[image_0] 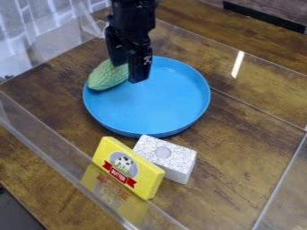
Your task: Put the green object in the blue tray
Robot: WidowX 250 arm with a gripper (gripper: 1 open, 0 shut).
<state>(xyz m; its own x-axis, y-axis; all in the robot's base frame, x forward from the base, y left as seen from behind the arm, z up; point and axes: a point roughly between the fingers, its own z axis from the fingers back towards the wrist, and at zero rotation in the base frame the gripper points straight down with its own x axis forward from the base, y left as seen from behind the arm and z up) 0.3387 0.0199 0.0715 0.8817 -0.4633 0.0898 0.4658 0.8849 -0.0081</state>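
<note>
Open gripper [129, 65] over the tray's [168, 115] rim, and the green object [108, 75] could roll outward toward the tabletop's back-left edge if nudged!

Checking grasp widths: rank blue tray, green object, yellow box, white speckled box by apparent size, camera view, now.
1. Blue tray
2. Yellow box
3. White speckled box and green object: unsure; arm partly hides the green one.

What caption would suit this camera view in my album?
Black tool above a blue tray, green object at its edge.
</note>
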